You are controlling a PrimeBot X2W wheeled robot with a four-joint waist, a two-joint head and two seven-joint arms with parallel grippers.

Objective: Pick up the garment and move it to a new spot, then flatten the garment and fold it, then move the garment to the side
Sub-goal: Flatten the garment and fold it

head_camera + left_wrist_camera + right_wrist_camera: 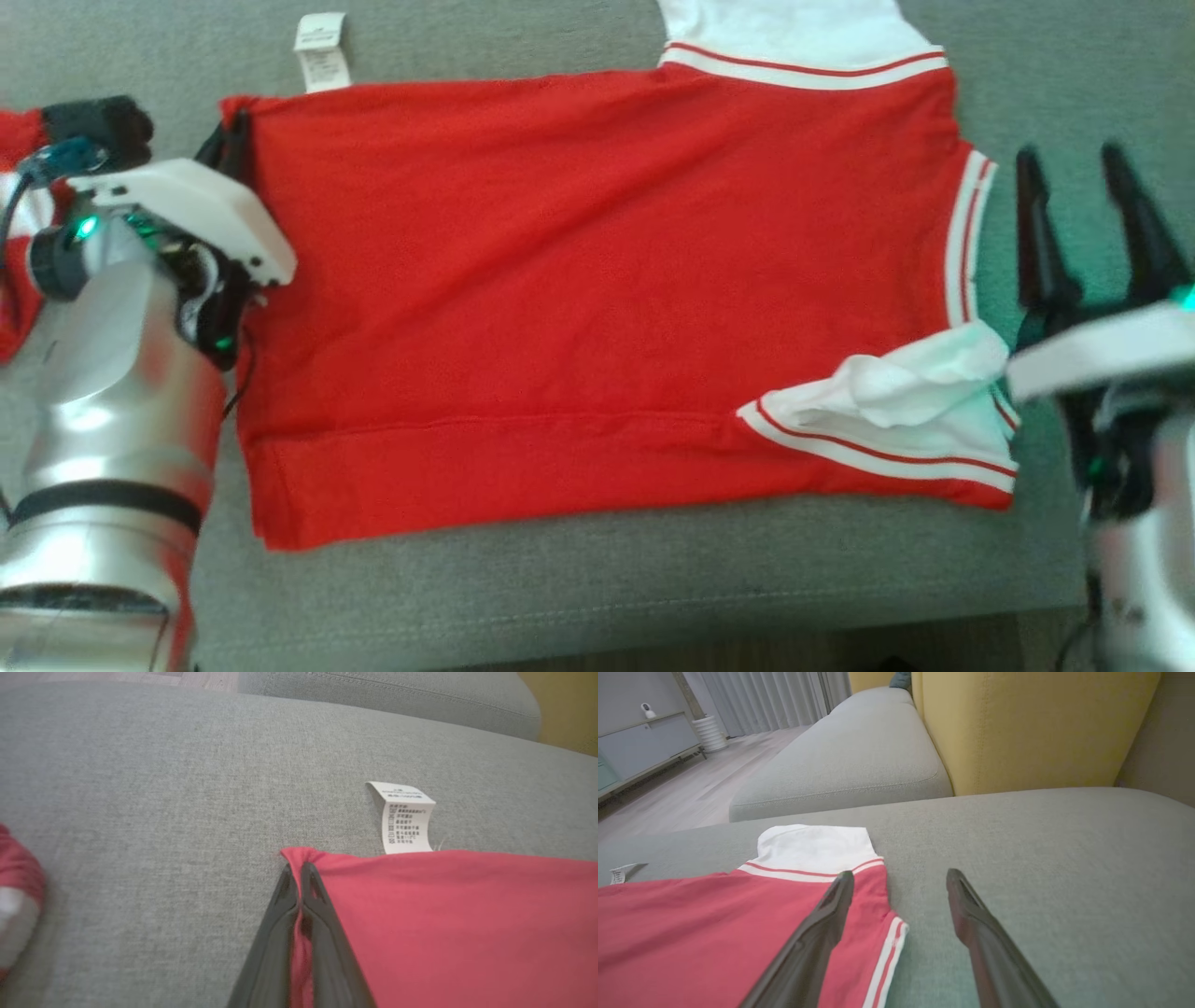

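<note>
A red garment (579,299) with white, red-striped trim lies spread flat across the grey sofa seat (597,579). Its white care label (320,51) sticks out at the far left edge, and a white sleeve (896,392) is crumpled at the near right. My left gripper (233,140) is shut on the garment's far left corner (299,855), with red cloth pinched between the two fingers (322,905). My right gripper (1088,196) hovers open just past the garment's right edge, its left finger (817,933) beside the striped trim (889,947), nothing between the fingers.
Another red and white cloth (14,187) lies at the far left of the seat. A yellow back cushion (1031,723) and a second grey seat cushion (850,756) stand beyond. The sofa's front edge (597,635) runs close below the garment.
</note>
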